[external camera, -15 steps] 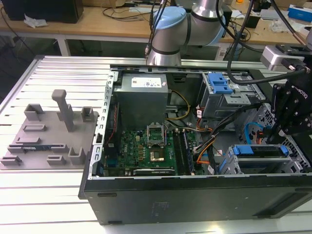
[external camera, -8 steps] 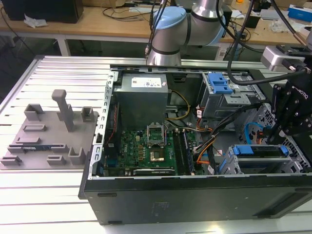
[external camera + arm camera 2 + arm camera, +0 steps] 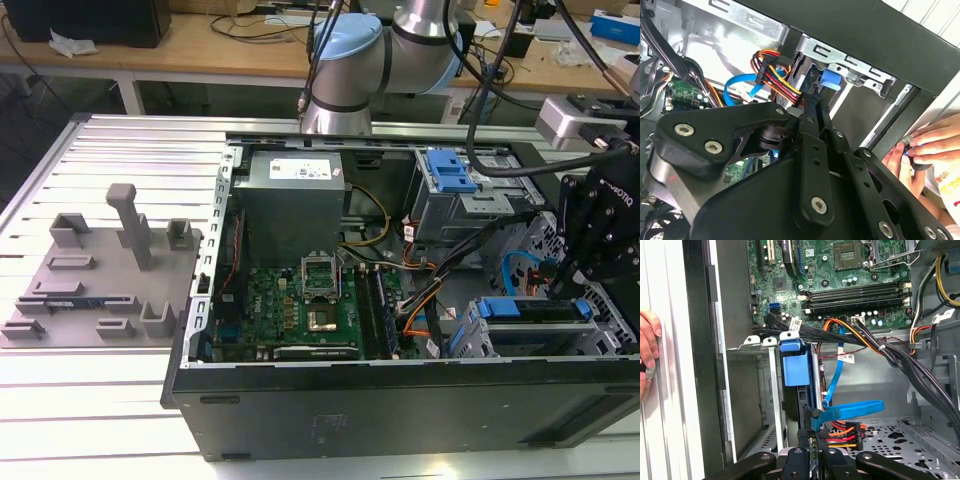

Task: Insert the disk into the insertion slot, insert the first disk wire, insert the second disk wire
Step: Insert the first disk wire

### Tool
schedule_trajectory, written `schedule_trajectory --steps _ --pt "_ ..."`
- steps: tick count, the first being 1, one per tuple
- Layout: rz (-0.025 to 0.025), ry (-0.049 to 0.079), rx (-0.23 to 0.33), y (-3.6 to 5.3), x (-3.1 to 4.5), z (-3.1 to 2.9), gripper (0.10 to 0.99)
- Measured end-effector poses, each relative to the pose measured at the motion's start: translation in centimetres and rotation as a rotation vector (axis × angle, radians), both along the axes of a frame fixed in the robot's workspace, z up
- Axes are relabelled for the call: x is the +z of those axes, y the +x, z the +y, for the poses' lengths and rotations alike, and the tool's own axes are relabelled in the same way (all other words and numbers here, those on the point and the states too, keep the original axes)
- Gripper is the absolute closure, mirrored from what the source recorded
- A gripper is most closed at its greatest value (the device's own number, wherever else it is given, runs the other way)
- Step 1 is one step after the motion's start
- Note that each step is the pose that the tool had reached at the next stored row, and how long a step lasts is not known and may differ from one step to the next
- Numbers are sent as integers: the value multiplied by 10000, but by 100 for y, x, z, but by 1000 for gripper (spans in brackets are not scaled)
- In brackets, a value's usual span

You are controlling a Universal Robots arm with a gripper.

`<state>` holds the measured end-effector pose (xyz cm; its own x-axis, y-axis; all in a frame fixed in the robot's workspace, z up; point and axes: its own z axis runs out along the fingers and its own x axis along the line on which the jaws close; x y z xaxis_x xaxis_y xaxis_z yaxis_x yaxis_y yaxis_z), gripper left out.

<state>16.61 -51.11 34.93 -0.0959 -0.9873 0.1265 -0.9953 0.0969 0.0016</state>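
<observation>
The disk [image 3: 530, 311], in its blue carrier [image 3: 794, 368], sits in the insertion slot [image 3: 468, 342], the low grey cage at the case's front corner on the exterior view's right. My gripper [image 3: 570, 288] hangs just behind the disk's rear edge. In the first wrist view its fingers [image 3: 803, 446] stand close together at the blue wire's connector [image 3: 811, 420], which is against the disk. A black connector with red, yellow and orange wires [image 3: 837, 432] lies right beside it. In the second wrist view my gripper [image 3: 814, 102] is next to that coloured bundle [image 3: 782, 82].
A person's hand [image 3: 646, 347] is out beyond the case's outer edge by the slot and also shows in the second wrist view, the hand [image 3: 927, 150] holding something small. Thick black cable bundles [image 3: 900, 360] cross above the perforated floor. The taller bay with a blue latch [image 3: 450, 172] stands behind.
</observation>
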Motion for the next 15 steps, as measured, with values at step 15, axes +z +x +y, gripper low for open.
schedule_trajectory --steps 15 --pt "-1 -2 34 0 -49 -6 922"
